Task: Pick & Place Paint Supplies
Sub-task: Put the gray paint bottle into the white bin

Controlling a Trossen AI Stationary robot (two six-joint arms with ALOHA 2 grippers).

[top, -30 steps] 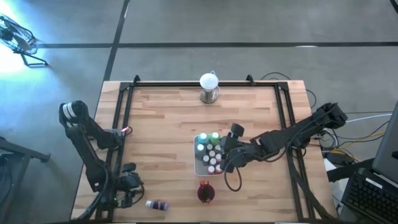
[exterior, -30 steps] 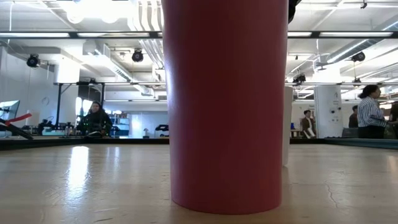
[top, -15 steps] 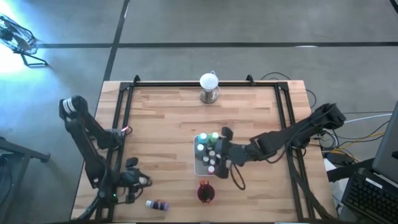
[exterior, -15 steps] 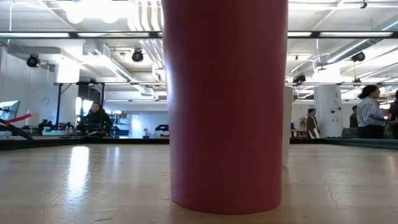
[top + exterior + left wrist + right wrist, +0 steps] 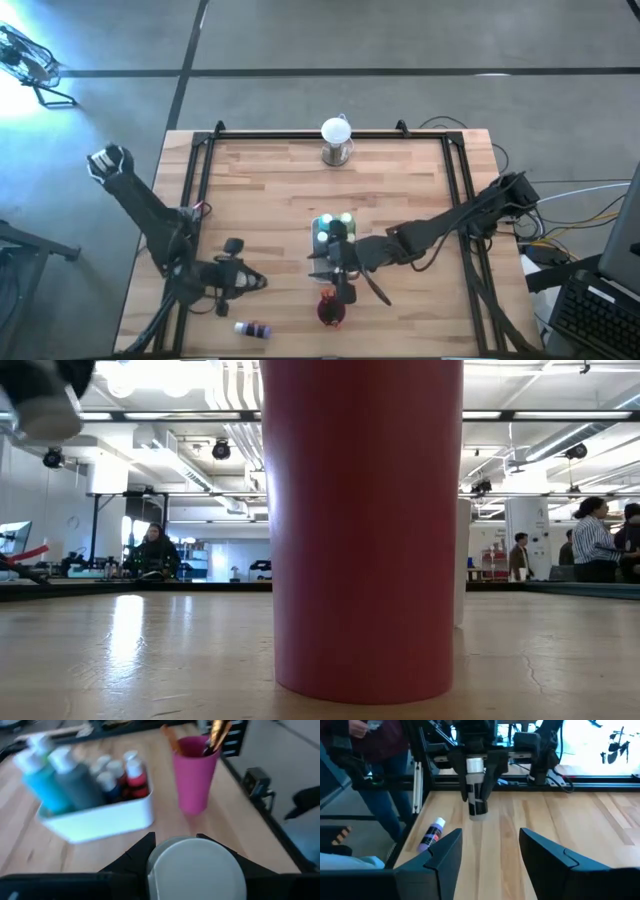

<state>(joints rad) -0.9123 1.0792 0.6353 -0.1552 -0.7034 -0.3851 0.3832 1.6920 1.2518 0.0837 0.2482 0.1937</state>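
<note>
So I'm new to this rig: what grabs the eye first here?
The white tray crowded with paint bottles at mid-table, with the red cup of brushes beside it. The left gripper holds a bottle upright near the front left, and a purple bottle lies alone at the front edge.

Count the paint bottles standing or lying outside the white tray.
2. A dark bottle is held upright in the left gripper over the table; a purple bottle lies on its side near the front edge. The right arm may hide others.
</note>
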